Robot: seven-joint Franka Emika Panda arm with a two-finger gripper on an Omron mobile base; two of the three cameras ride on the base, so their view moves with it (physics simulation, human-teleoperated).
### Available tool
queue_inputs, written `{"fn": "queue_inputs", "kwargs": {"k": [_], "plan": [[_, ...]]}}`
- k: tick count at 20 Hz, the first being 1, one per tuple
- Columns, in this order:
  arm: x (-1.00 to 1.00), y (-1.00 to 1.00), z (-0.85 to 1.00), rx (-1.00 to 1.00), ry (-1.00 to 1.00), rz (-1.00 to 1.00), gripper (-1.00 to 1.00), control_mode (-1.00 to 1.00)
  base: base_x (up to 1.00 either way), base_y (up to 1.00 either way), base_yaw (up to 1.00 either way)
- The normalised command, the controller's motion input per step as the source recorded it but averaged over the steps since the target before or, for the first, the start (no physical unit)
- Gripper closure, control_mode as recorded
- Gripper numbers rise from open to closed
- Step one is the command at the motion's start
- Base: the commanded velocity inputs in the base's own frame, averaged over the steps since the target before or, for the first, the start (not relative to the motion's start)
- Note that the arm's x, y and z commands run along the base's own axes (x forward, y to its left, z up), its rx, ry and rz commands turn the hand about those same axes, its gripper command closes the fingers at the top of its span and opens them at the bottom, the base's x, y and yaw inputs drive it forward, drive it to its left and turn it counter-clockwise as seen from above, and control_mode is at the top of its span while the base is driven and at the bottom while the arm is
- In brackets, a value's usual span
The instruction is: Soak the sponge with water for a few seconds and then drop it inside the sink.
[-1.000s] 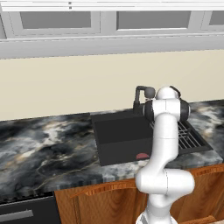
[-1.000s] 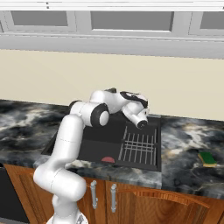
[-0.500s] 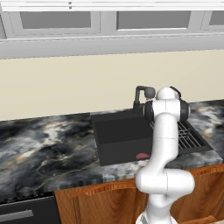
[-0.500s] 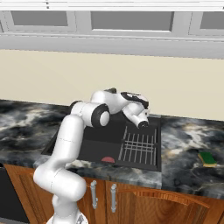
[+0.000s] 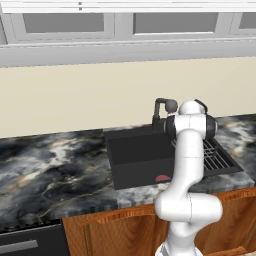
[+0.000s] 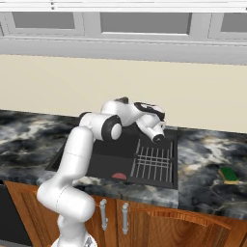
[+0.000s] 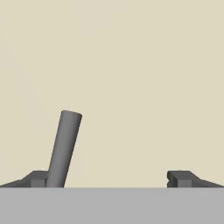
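The sponge (image 6: 227, 174), yellow with a green layer, lies on the marbled counter right of the sink, far from my arm. The sink (image 5: 140, 157) (image 6: 96, 157) is a black basin with a dark tap (image 5: 162, 111) at its back edge. My arm bends over the basin, with its wrist up near the tap. In the hand view my gripper (image 7: 109, 177) is open, its fingertips (image 7: 179, 177) wide apart and nothing held. It faces the beige wall. A dark grey tap rod (image 7: 65, 146) stands tilted just inside the left fingertip. The water is out of view.
A reddish oval spot (image 5: 162, 178) (image 6: 119, 176) marks the basin floor. A wire rack (image 5: 215, 156) (image 6: 152, 161) fills the sink's right part. Marbled counter (image 5: 55, 170) stretches to the left. Wall cabinets hang above and wooden doors run below the counter.
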Motion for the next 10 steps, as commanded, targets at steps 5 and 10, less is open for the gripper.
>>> {"fn": "queue_inputs", "kwargs": {"k": [5,10], "plan": [[0.0,-0.59,0.0,0.06,0.0,-0.03,-1.0,-1.0,0.0,0.0,0.0],[0.0,-0.55,0.0,0.06,0.0,-0.03,-1.0,-1.0,0.0,0.0,0.0]]}}
